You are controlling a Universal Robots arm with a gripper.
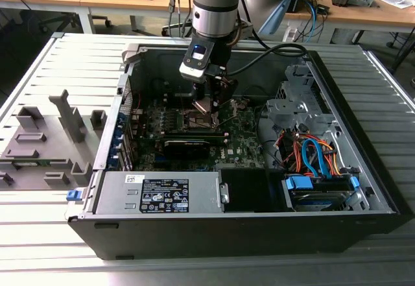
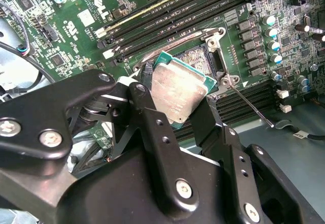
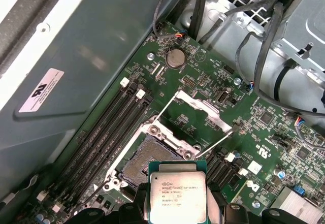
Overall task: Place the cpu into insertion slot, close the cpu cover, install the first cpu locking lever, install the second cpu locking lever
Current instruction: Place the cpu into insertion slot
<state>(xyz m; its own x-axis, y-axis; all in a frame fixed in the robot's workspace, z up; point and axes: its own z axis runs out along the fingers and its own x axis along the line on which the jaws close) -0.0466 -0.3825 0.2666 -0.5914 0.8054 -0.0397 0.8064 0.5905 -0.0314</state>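
- Flat square silvery-grey metal cpu (image 2: 179,93) (image 3: 177,196) with a green edge: held at two opposite sides between the jaws, tilted, in the air just over the socket.
- Square dark insertion slot (image 3: 144,164) (image 2: 195,56) with a silvery metal rim: uncovered, contact field exposed.
- Thin dull-silver windowed cpu cover (image 3: 200,103): swung up open at the slot's far side.
- Thin wire locking lever (image 2: 251,106): unlatched, angled outward from a slot corner.

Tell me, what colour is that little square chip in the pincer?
Silvery-grey face, green edge on the cpu; second wrist view shows it best.
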